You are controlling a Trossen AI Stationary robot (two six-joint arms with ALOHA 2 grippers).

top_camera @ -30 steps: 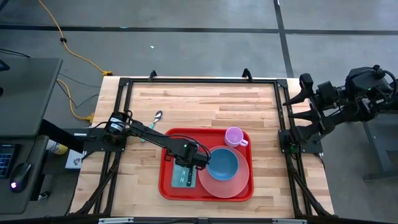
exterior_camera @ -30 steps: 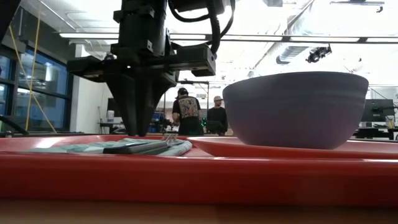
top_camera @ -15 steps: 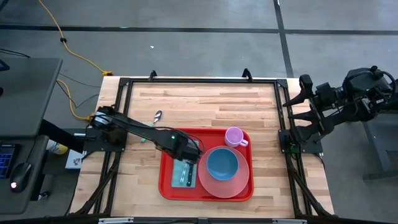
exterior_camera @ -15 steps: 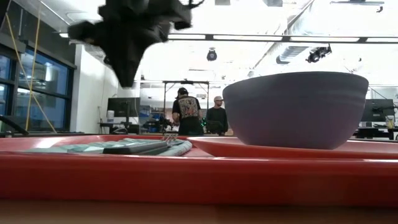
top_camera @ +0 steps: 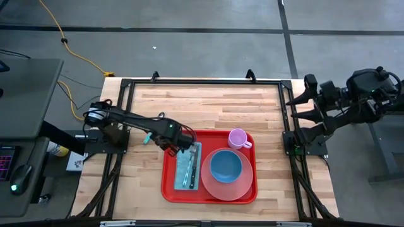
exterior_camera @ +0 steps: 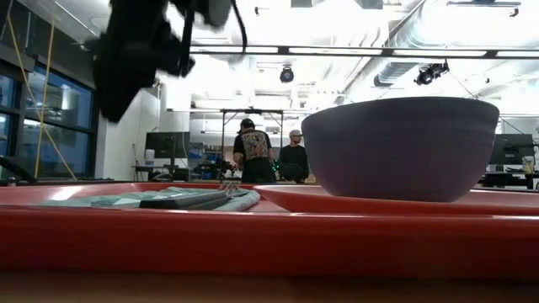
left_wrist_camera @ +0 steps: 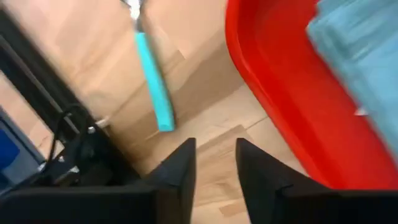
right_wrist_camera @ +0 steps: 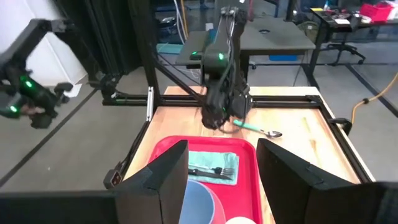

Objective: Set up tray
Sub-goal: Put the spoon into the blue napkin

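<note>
The red tray [top_camera: 170, 189] lies on the near middle of the wooden table. It carries a round pink plate [top_camera: 235, 189] with a blue bowl [top_camera: 225, 165] on it, a pink cup [top_camera: 237, 138], and a pale blue napkin [top_camera: 187, 165] with dark cutlery [top_camera: 192, 171] lying on it. A teal-handled spoon [left_wrist_camera: 154, 87] lies on the wood left of the tray. My left gripper [top_camera: 169, 149] is open and empty. It hovers over the tray's far left corner, between the napkin and the spoon. My right gripper [top_camera: 291, 106] is open at the table's right edge.
A black frame [top_camera: 202, 81] borders the table on all sides. Bare wood [top_camera: 208, 104] stretches beyond the tray toward the far edge. In the low view the bowl [exterior_camera: 400, 147] stands tall on the right, and people stand far off in the room.
My left gripper has risen from over the napkin and moved toward the table's left and slightly toward its far edge, nearer the spoon. The napkin and the cutlery on it have stayed in place on the tray.
</note>
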